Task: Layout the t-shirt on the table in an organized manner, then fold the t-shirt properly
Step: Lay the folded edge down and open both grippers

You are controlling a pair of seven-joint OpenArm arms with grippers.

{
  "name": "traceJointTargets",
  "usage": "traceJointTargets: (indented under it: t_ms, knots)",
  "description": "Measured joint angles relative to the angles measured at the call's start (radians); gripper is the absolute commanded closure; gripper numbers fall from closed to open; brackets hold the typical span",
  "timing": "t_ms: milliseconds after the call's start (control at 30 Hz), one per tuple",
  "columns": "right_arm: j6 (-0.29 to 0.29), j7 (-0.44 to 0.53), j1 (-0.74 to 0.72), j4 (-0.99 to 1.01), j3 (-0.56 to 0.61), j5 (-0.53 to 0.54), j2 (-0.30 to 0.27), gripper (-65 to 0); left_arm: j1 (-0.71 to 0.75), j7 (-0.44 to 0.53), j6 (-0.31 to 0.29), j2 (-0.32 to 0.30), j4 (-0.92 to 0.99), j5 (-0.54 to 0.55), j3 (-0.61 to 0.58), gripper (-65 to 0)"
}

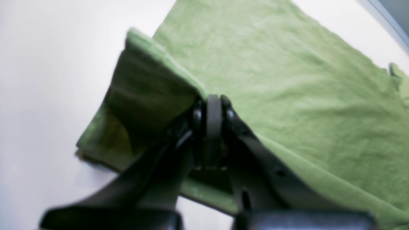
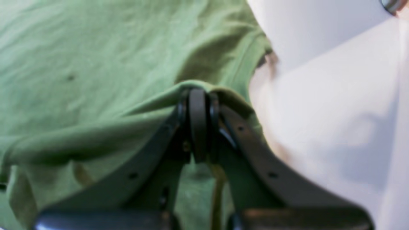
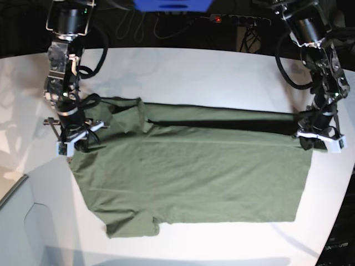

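Grippers clamp opposite ends of one edge of the olive-green cotton t-shirt (image 3: 194, 172) on the smooth white table (image 3: 222, 77): left gripper (image 1: 213, 99) at the hem, right gripper (image 2: 198, 92) near a sleeve.

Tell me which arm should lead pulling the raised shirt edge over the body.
Neither, I'd judge: left gripper and right gripper each pinch one end of the t-shirt far edge, so move both together.

Blue box (image 3: 172, 5) — power strip (image 3: 239, 19) behind
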State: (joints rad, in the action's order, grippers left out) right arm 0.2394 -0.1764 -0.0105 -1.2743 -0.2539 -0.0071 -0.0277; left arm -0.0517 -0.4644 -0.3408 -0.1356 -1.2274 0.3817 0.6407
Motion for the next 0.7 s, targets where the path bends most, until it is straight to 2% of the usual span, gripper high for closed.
traceJointTargets:
  t_ms: [500, 700]
  knots:
    - [0.000, 0.004, -0.073, 0.106, 0.000, 0.000, -0.009, 0.0, -0.044, 0.004, 0.000, -0.014, 0.053, 0.003, 0.001, 0.0]
    - [0.000, 0.005, -0.111, 0.134, 0.056, -0.003, -0.022, 0.0, -0.053, -0.001, 0.000, -0.014, 0.056, 0.002, -0.001, 0.0]
